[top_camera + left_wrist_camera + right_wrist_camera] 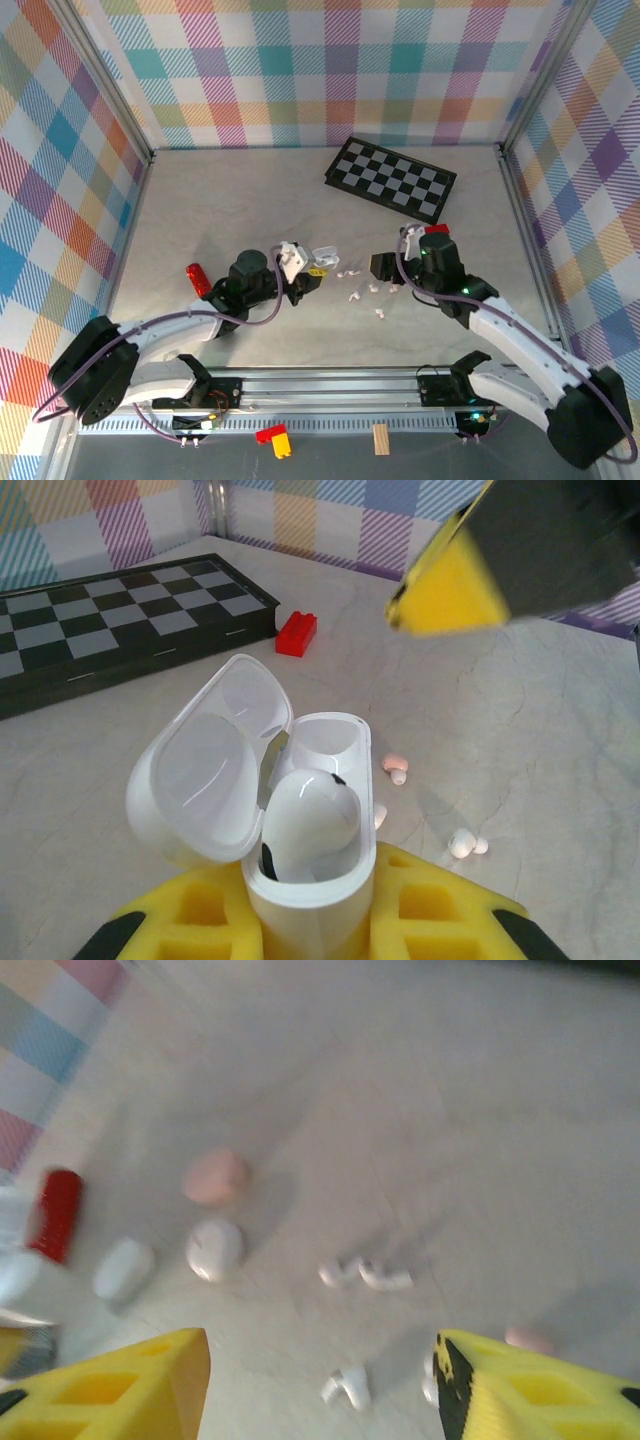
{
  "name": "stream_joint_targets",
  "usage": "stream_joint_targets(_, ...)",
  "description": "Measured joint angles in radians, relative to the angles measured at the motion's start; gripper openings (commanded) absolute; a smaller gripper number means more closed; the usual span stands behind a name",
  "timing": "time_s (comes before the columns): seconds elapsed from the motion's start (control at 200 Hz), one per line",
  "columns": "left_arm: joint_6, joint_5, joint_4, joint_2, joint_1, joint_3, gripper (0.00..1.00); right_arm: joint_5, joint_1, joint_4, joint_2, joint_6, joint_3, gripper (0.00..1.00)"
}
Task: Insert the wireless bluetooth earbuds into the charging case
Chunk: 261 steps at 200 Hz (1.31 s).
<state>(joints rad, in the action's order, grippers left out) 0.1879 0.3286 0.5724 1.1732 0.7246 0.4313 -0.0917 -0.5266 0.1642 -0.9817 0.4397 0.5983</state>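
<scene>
Starting at the left of the bench [200, 200], passing a small red object [196, 277] lying alone beside the left arm. Moving right, clenching the charging case [293, 258] in the left jaws. Seen from the left wrist, pinching the case body between yellow pads [160, 920], with the lid [205, 780] swung open to the left, one white earbud [310, 815] sitting in the near slot and the far slot bare. Continuing right, finding the other wireless bluetooth earbuds [352, 296] lying loose on the bench between the two arms, some white and some pale pink, apart from the case. Reaching the right jaws next, standing released and spread wide, grasping nothing, just right of the scattered earbuds. Through the blurred right wrist view, making out a pink case [215, 1177] and a white case [213, 1248] lying near each other on the bench beyond the loose earbuds. Ending at the back right with a folded chessboard [390, 180] lying flat and a red block [296, 633] sitting just beside its corner.
</scene>
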Motion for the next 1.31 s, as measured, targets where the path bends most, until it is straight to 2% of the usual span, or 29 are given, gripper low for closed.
stream_joint_targets(0.165, -0.011, -0.029, 0.007, -0.105, 0.000, -0.074, 0.11, -0.032, 0.000, 0.070, -0.209, 0.068, 0.056, 0.52)
stream_joint_targets(0.37, -0.015, -0.057, 0.002, -0.179, 0.000, -0.089, 0.11, -0.085, -0.013, 0.063, -0.367, 0.129, 0.071, 0.45)
stream_joint_targets(0.5, -0.015, -0.062, -0.002, -0.186, 0.000, -0.089, 0.11, -0.108, -0.054, 0.055, -0.455, 0.156, 0.103, 0.40)
stream_joint_targets(0.675, -0.015, -0.063, -0.020, -0.185, 0.000, -0.089, 0.11, -0.124, -0.099, 0.036, -0.489, 0.188, 0.108, 0.35)
stream_joint_targets(0.83, -0.014, -0.069, -0.021, -0.180, 0.000, -0.089, 0.11, -0.130, -0.119, 0.027, -0.512, 0.213, 0.108, 0.35)
stream_joint_targets(0.98, -0.014, -0.069, -0.021, -0.180, 0.000, -0.089, 0.11, -0.129, -0.119, 0.019, -0.531, 0.234, 0.108, 0.40)
stream_joint_targets(1.305, -0.011, -0.070, -0.026, -0.180, 0.000, -0.089, 0.11, -0.103, -0.120, 0.070, -0.587, 0.236, 0.166, 0.39)
